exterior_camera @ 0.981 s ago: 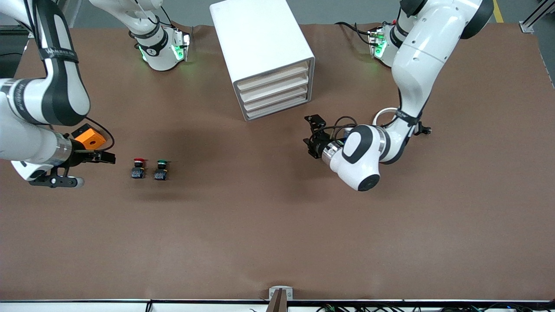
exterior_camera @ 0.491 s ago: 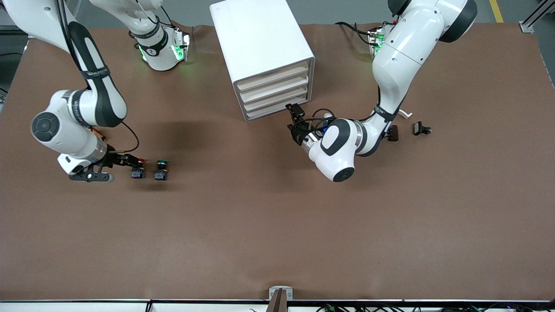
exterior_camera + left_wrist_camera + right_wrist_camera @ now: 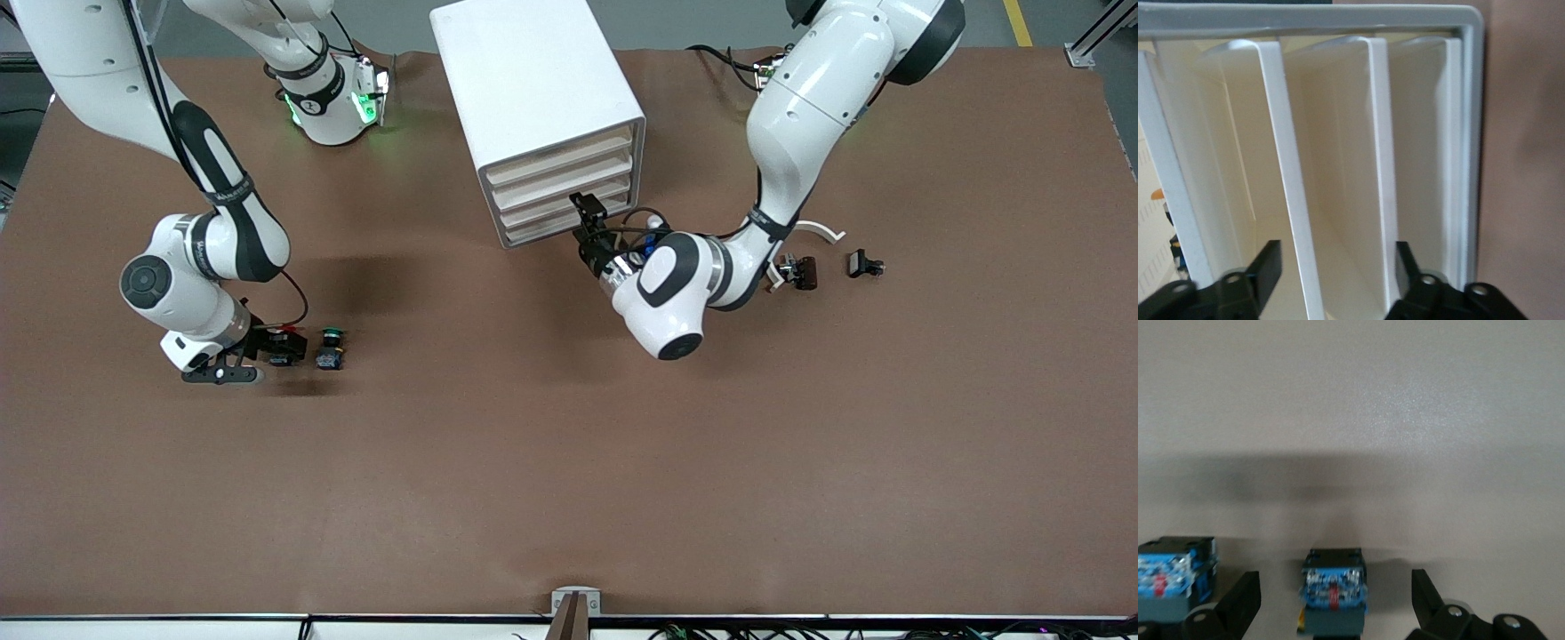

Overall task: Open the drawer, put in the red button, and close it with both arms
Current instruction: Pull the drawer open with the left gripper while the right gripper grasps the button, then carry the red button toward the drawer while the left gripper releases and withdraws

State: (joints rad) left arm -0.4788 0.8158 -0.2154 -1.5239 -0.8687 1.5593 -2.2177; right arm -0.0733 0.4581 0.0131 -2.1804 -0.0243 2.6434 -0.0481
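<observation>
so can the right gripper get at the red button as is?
Likely yes: the right gripper is open with the red button between its fingers, and the green button sits clear beside it.

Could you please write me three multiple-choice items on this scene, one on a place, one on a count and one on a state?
1. Where is the left gripper?
A. at the front of the drawer unit
B. over the green button
C. by the table's near edge

2. How many drawer fronts does the unit show in the front view?
A. two
B. four
C. six

3. How is the right gripper?
A. shut on the green button
B. open, a finger on either side of the red button
C. shut and empty

Answers:
1 A: its fingers sit at the drawer fronts.
2 B: four stacked fronts show.
3 B: the right wrist view shows gaps on both sides of that button.
</observation>
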